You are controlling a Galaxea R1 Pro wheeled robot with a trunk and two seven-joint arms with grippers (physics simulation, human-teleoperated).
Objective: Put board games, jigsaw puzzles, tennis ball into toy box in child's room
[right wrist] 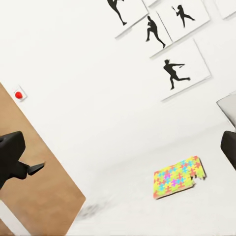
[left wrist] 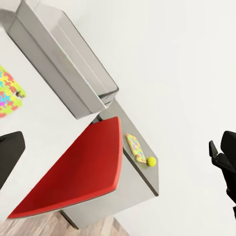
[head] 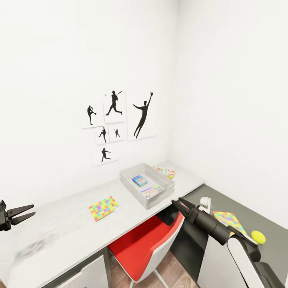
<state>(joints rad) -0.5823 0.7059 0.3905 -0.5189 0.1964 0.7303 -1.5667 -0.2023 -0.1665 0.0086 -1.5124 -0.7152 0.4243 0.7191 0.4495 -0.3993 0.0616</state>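
Note:
The light grey toy box (head: 130,176) (left wrist: 64,54) stands on the table (head: 72,216) near the corner, with a blue board game (head: 140,180) and a pastel board game (head: 151,191) inside. A third board game (head: 165,172) lies on the table just behind the box. One jigsaw puzzle (head: 103,208) (right wrist: 178,177) lies on the light top, left of the box. The other jigsaw puzzle (head: 229,221) (left wrist: 136,147) and the tennis ball (head: 258,237) (left wrist: 152,161) rest on the dark lower section. My left gripper (head: 20,214) hangs open at the far left. My right gripper (head: 178,202) is open and empty, just right of the box's near end.
A red-and-white chair (head: 148,244) (left wrist: 83,167) is tucked under the desk between my arms. A small white part of my right arm shows beside my right gripper. Black baseball silhouettes (head: 116,124) hang on the white wall. White drawer fronts (head: 86,276) are below the desktop.

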